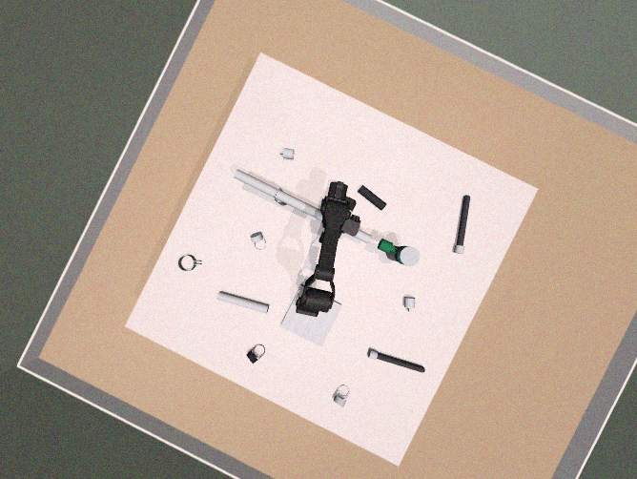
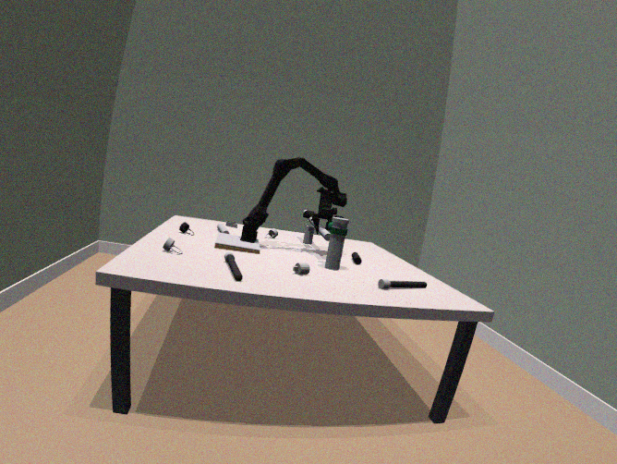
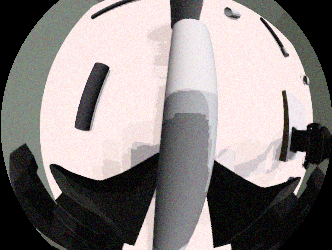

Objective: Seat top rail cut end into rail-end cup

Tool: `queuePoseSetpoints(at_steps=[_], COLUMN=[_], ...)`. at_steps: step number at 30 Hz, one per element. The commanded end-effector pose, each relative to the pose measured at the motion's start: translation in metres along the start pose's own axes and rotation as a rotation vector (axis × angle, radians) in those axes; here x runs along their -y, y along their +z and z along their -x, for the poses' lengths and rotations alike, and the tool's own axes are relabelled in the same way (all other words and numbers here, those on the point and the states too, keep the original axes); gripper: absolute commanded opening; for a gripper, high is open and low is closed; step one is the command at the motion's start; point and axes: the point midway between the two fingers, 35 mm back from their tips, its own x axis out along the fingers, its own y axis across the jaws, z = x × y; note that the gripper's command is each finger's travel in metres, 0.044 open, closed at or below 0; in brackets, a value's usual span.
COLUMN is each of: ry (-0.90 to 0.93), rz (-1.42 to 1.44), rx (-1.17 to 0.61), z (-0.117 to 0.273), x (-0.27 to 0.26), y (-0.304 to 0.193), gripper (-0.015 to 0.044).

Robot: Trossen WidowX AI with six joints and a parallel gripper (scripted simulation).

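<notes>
The bent arm [image 1: 329, 247] [image 2: 269, 191] arches forward, jaws closed on something.

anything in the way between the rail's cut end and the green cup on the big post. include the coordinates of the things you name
Nothing visible stands between them: from above, the rail [image 1: 300, 204] [image 3: 187, 150], held in the gripper [image 3: 182, 160], points at the green cup [image 1: 386, 246] by the big post [image 2: 334, 251], with only a gap between.
</notes>
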Motion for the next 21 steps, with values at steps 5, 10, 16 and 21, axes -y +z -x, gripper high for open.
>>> queuePoseSetpoints(at_steps=[5, 10, 16, 21], ry=[0.020, 0.020, 0.011, 0.011], rz=[-0.010, -0.010, -0.006, -0.006], rx=[0.129, 0.129, 0.108, 0.108], z=[0.0308, 0.0308, 0.0259, 0.0259], x=[0.0007, 0.0007, 0.0010, 0.0010], y=[0.0240, 0.0240, 0.0192, 0.0192], gripper=[0.0000, 0.0000, 0.0000, 0.0000])
